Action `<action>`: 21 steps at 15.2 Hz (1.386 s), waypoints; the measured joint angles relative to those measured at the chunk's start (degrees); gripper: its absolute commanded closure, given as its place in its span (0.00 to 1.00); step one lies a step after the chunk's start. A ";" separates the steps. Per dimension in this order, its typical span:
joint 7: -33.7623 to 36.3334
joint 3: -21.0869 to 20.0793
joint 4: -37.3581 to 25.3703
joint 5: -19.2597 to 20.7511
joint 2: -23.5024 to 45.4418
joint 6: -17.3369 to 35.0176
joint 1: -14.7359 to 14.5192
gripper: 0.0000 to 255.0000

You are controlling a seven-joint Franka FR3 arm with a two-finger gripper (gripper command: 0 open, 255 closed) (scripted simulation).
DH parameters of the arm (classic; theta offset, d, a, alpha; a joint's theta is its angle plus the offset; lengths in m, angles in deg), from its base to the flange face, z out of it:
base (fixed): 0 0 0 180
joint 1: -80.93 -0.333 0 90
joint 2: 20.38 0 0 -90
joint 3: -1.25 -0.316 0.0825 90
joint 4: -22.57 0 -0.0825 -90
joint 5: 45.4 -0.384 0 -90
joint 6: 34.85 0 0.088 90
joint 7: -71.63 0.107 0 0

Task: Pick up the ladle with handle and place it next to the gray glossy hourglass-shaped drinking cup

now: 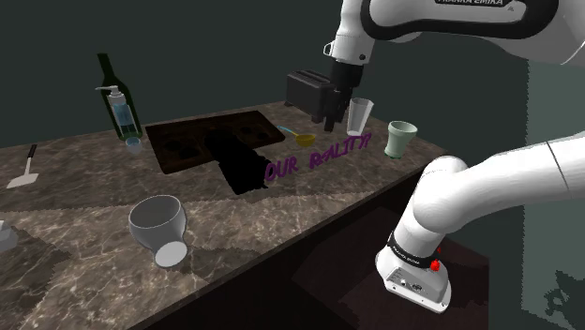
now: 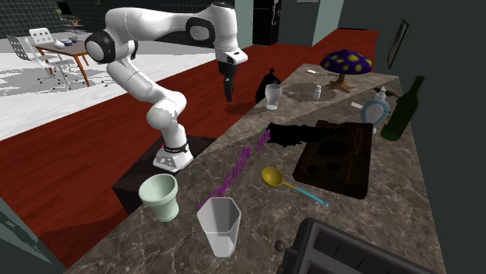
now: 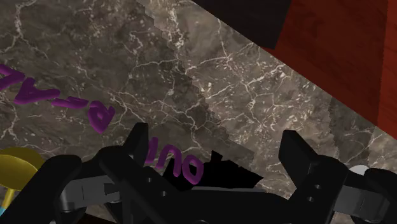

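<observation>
The ladle [image 1: 301, 137] has a yellow bowl and a thin blue handle. It lies on the dark marble counter beside the brown cooktop, and the second exterior view has the ladle [image 2: 274, 177] close to purple lettering. Its yellow bowl [image 3: 15, 167] shows at the wrist view's edge, beside one finger. My black gripper [image 1: 333, 120] hangs open above the counter, a little to the shoulder view's right of the ladle, holding nothing. Both fingers [image 3: 137, 147] stand wide apart over the marble. The gray hourglass-shaped cup [image 1: 157, 228] stands upright far down the counter, and the cup [image 2: 272, 95] is well away from the ladle.
A clear faceted cup [image 1: 359, 114], a green cup [image 1: 401, 139] and a black toaster [image 1: 307, 89] stand around the gripper. The cooktop [image 1: 208, 141] lies mid-counter. A wine bottle [image 1: 116, 86], soap dispenser [image 1: 123, 114] and spatula [image 1: 23, 169] sit farther along. The counter edge [image 1: 375, 192] drops to a red floor.
</observation>
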 measured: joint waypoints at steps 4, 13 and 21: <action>-0.45 1.21 -0.78 0.59 4.14 2.92 1.05 0.00; -0.97 5.38 -7.10 1.11 21.78 12.64 4.31 0.00; -2.25 9.46 -16.08 -0.45 38.17 18.39 6.82 0.00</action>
